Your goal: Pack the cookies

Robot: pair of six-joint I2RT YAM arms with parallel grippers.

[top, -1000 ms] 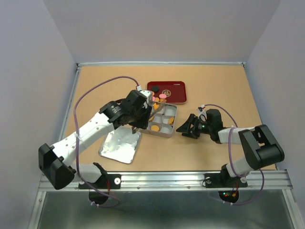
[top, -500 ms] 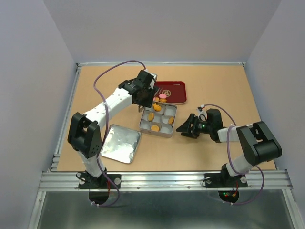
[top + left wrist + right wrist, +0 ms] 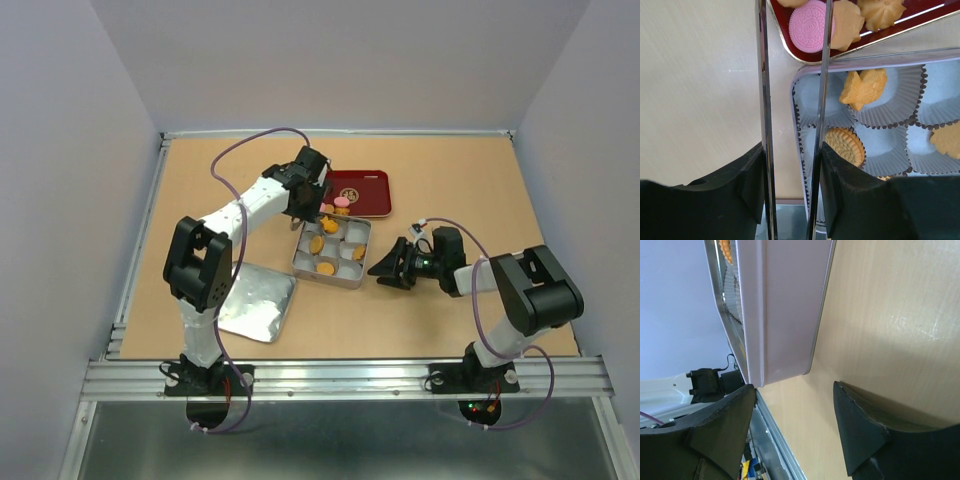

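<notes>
Left gripper [image 3: 792, 125], blades narrowly parted and empty, hovers over a pink cookie [image 3: 809, 26] on the red tray [image 3: 365, 205], apparently lining up a pick. Right gripper [image 3: 388, 270], jaws apart, is beside the tin [image 3: 333, 277]. Since a second ago, the left arm has swung from tin towards tray.

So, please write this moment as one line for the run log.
left gripper: jaws open, empty, over pink cookie | right gripper: jaws open beside tin

Cookies [image 3: 863, 89] orange, two pink; tray [image 3: 368, 187] dark red; tin [image 3: 334, 274] silver; table [image 3: 440, 170] tan.
</notes>
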